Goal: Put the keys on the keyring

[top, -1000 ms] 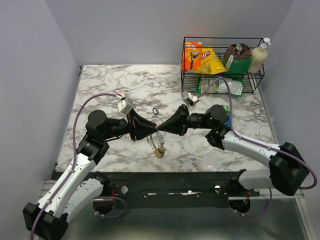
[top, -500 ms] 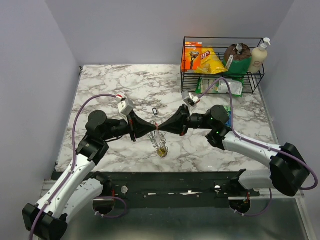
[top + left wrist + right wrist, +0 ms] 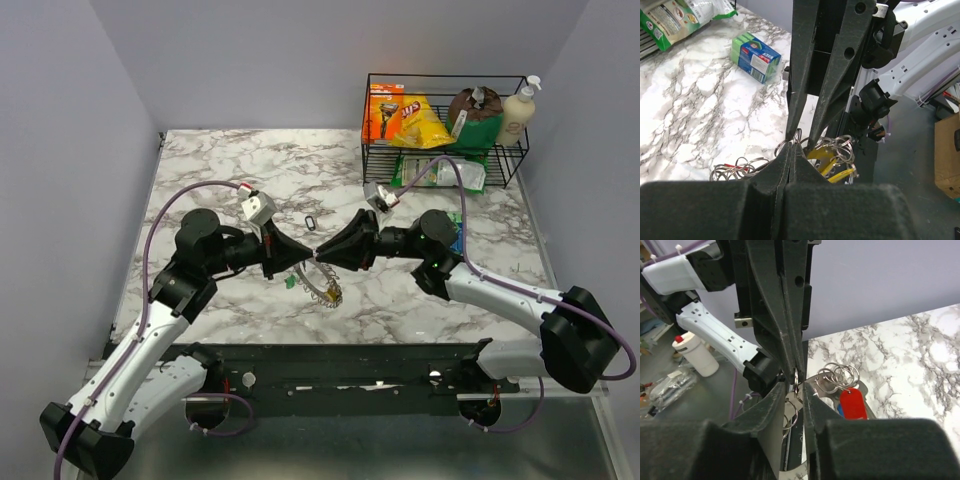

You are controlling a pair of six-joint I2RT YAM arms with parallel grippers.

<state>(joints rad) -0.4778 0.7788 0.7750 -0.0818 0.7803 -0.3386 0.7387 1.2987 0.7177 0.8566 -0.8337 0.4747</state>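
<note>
**A:** Silvery keyring [image 3: 322, 287] is dangling just below both hands, over the table [image 3: 230, 170]!

**B:** Left hand [image 3: 305, 256] is pinched shut on its top loop, probably so the bunch hangs free. Right hand [image 3: 322, 255] meets it tip-to-tip, jaws narrowly parted around that loop.

**A:** Orientation?

**B:** Long axis slants from the fingertips down to the lower right, red key [image 3: 852, 403] hanging alongside

From above and behind, the top view overlooks the bench [image 3: 230, 170]; both close wrist views face each other, sharing the keyring [image 3: 322, 287].

No text readable, chip bag [image 3: 420, 125] logo too blurred
</note>
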